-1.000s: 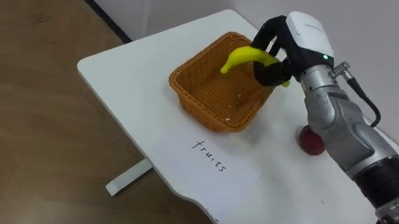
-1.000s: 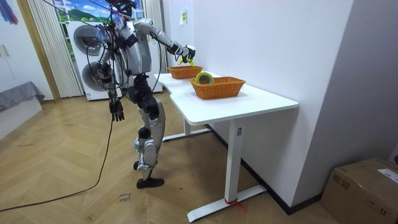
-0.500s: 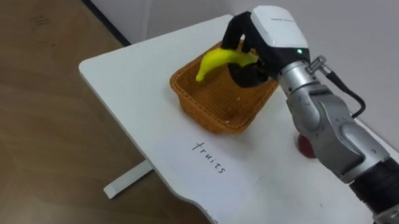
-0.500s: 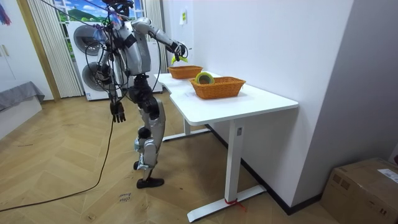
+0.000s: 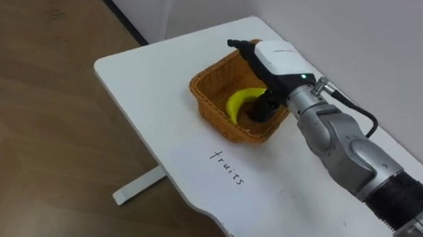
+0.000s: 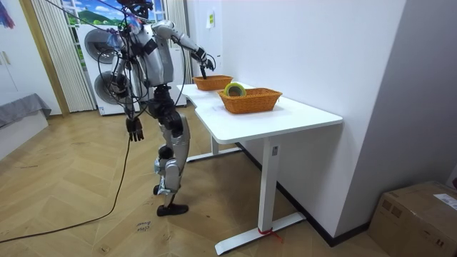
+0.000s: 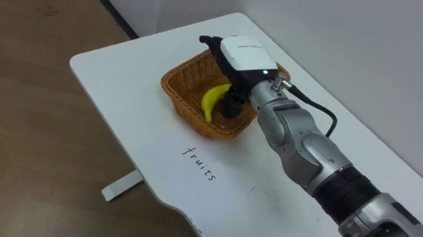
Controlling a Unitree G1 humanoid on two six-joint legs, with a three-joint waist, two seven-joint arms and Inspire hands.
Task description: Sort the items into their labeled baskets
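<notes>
In the left eye view, a wicker basket (image 5: 207,98) is seen on the white table (image 5: 145,80), at about 1 o'clock from the picture's middle. The banana (image 5: 241,103) lies inside this basket, toward its 6 o'clock side. The right hand (image 5: 275,59) is lowered over the basket from 4 o'clock, and its dark fingers (image 5: 264,111) are set against the banana's 3 o'clock end. One finger is stretched out toward 10 o'clock. The banana is no longer gripped: the hand is opening and letting go of it. A handwritten label (image 5: 227,166) is seen on the table at 6 o'clock of the basket.

In the room view, the robot is seen standing at the table's far end, its right arm reached out over the wicker basket. A second basket (image 6: 251,101), holding a round greenish thing (image 6: 234,89), stands nearer the camera. The left hand (image 6: 133,127) hangs at the robot's side, fingers relaxed and empty.

In the right eye view, the same arrangement is shown.
</notes>
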